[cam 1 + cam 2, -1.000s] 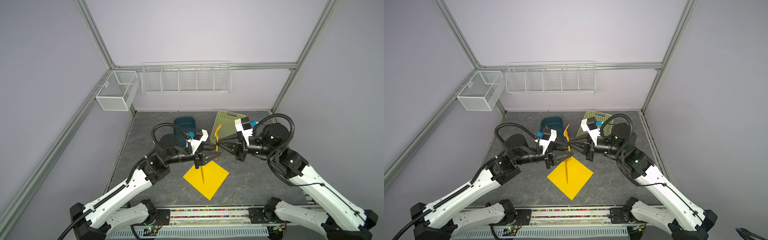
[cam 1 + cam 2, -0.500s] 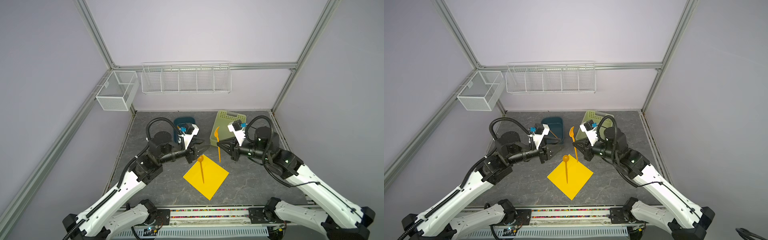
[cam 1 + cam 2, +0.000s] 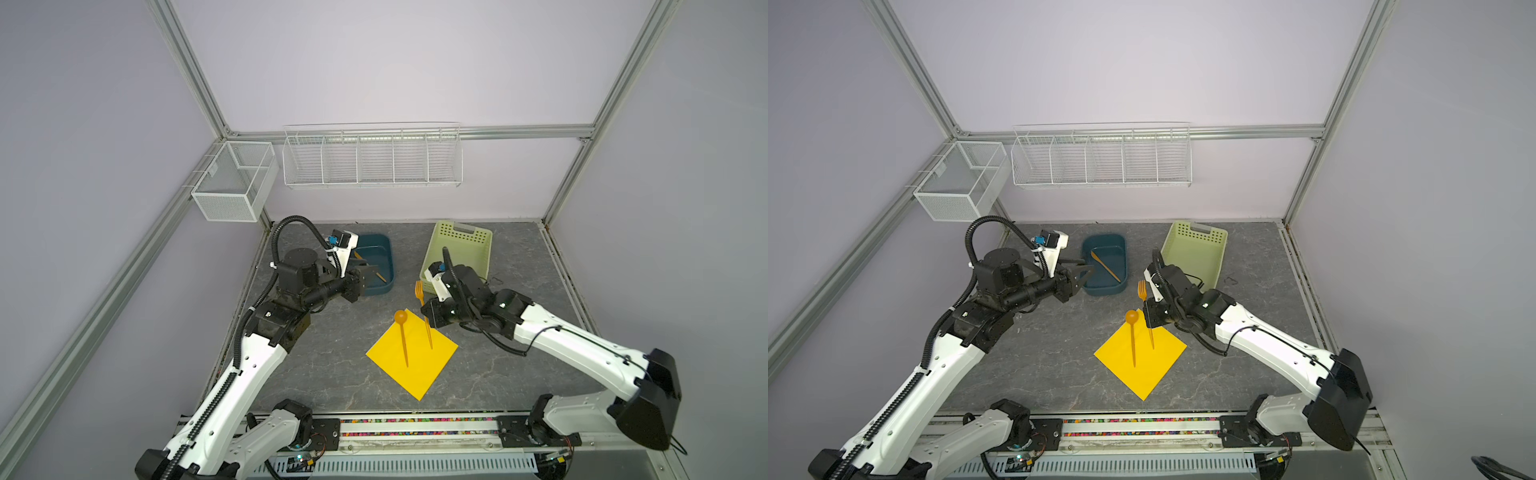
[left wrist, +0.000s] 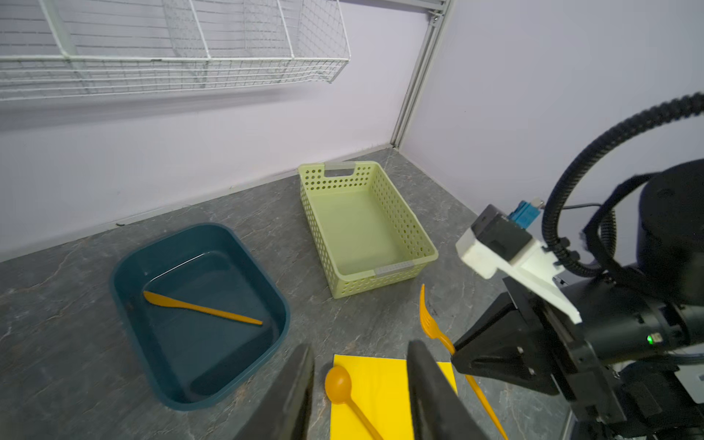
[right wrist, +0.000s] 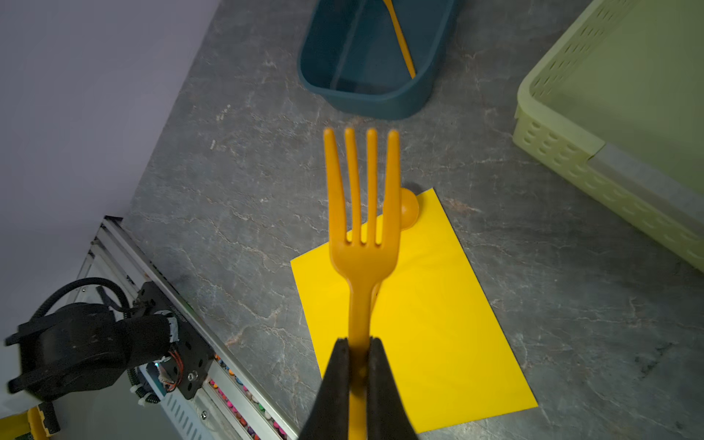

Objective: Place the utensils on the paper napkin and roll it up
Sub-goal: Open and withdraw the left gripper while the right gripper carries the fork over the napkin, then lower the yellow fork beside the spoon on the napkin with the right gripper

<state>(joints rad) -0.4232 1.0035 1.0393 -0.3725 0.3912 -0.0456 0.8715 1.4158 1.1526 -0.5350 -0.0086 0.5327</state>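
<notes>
The right gripper (image 5: 358,344) pinches the fork (image 5: 362,228) by its handle above the napkin (image 3: 415,365), toward the bench (image 3: 332,374) front edge, with the spoon (image 3: 403,336) lying alongside. The left gripper (image 4: 360,346), parted and empty, faces the knife (image 4: 202,306) in the tub (image 4: 263,263).

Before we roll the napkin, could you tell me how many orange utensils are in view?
3: the spoon lies on the napkin, the right gripper holds the fork above it, the knife lies in the blue tub. None looks hidden.
</notes>
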